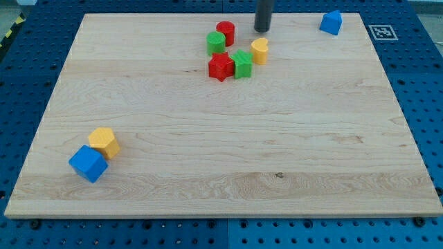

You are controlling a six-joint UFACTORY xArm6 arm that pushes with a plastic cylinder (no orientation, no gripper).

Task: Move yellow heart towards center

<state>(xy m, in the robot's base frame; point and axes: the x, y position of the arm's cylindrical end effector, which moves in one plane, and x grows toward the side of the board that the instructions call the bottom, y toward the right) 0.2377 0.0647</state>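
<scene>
The yellow heart [259, 50] sits near the view's top, a little right of middle, on the wooden board [221, 138]. My tip [262, 30] is just above the heart in the view, a small gap from it. Left of the heart is a cluster: a green star-like block [242, 63] touching a red star-like block [221, 66], with a green round block [216, 43] and a red cylinder [225, 32] above them.
A blue block [331, 22] lies at the view's top right. A yellow hexagonal block [104, 142] and a blue cube [88, 163] touch each other at the view's bottom left. The board's edges meet a blue pegboard table.
</scene>
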